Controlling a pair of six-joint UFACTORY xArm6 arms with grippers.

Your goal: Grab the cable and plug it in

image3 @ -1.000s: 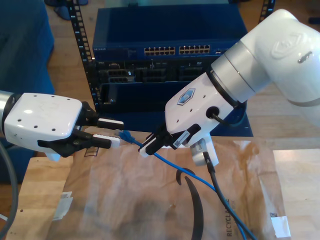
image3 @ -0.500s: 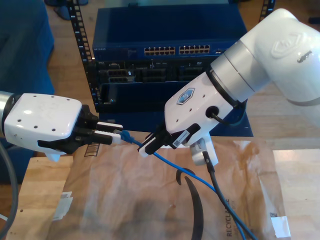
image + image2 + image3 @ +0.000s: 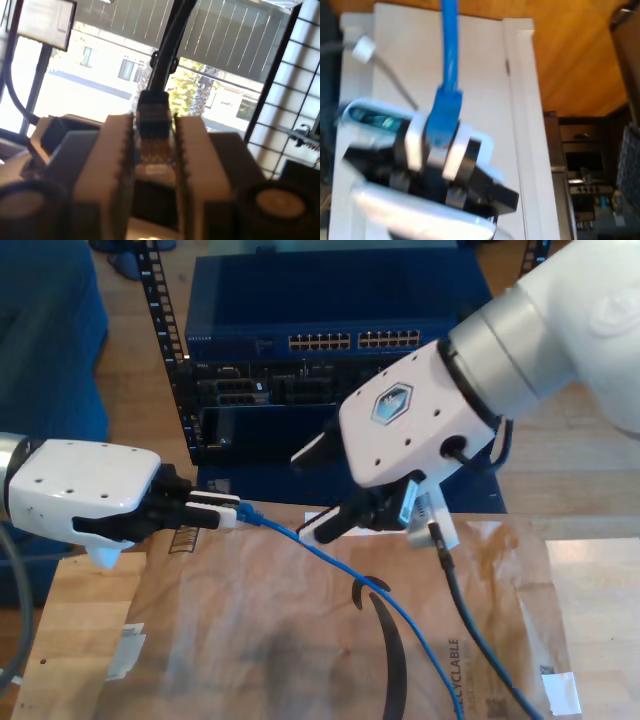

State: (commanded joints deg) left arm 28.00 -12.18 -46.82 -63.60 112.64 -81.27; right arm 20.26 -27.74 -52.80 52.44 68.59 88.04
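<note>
First arm: your arm on the exterior view's left reaches flat across toward the exterior view's right.
My first gripper (image 3: 228, 512): pressed tight on the plug (image 3: 250, 512) at the cable's end.
Second arm: it comes down from the exterior view's top right.
My second gripper (image 3: 300, 497): fingers spread wide, holding nothing.
The cable (image 3: 330, 558): it runs from the plug, past my second gripper's lower finger, down over the brown paper (image 3: 250, 640).
</note>
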